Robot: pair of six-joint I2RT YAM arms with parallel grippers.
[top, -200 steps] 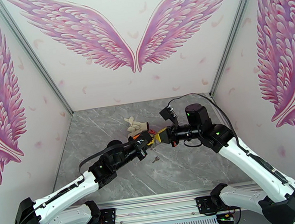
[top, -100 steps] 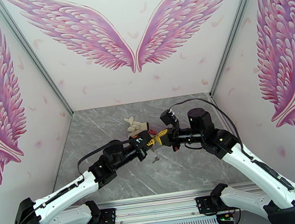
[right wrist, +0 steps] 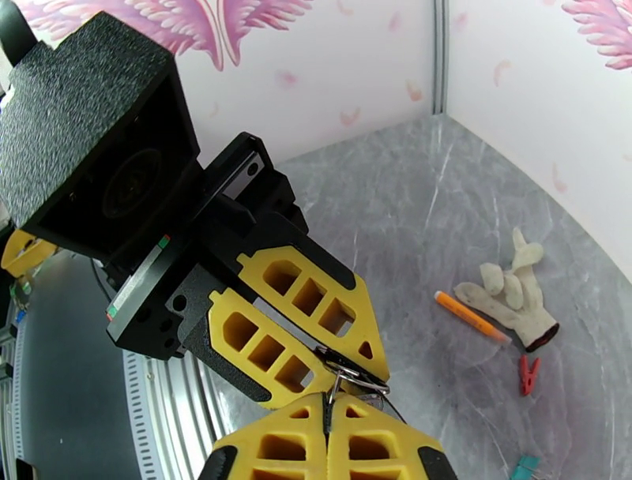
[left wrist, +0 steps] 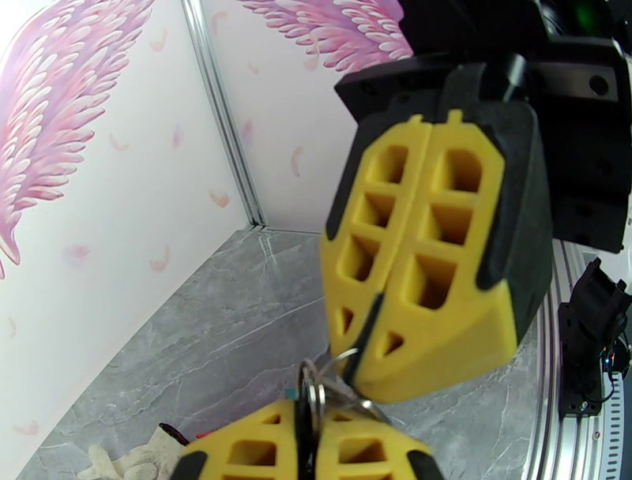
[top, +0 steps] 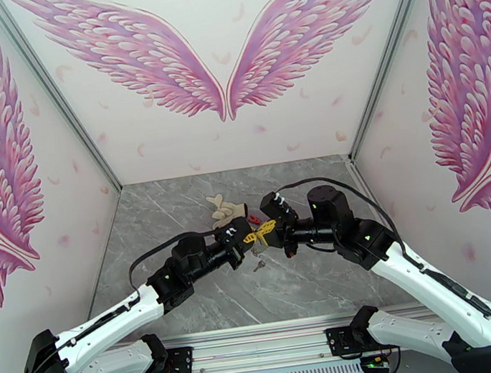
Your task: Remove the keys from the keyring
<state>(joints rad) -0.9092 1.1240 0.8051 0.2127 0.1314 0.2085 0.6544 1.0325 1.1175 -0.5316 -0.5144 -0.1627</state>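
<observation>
Left fingers (left wrist: 253,456): pressed together, clamping the keyring (right wrist: 355,373) edge-on, with just a dark sliver poking out past the tips. Right fingers (left wrist: 430,276): also pressed together, nipping a thin silver ring of the keys (left wrist: 317,399) right at the tips. Tip to tip with the left pair, held in the air above the middle of the worktop (top: 155,210). Cannot tell how many keys hang there; bunch mostly hidden between the yellow pads.

Loose key (top: 258,266) lying flat on the worktop just below the meeting point, on the near-edge side. Looks like one off the loop already.

Toward the far edge: white glove (top: 222,207), orange pen (right wrist: 470,316), red clip (right wrist: 525,373), teal bit (right wrist: 525,466). None in play.

Step in hand, as a judgement: working a key's small ring off the dark loop, left anchoring, right pulling or twisting. Well into the task, not finished.

Next move probably calls for:
- Firm left clamp, no shifting of the loop.
- Sliding the thin ring along toward the loop's opening, then drawing it out in line with the gap, not sideways.
- Small travel, fine alignment.

Risks: ring slipping out of the right tips, or the whole bunch rotating in the left grip and dropping onto the worktop.
</observation>
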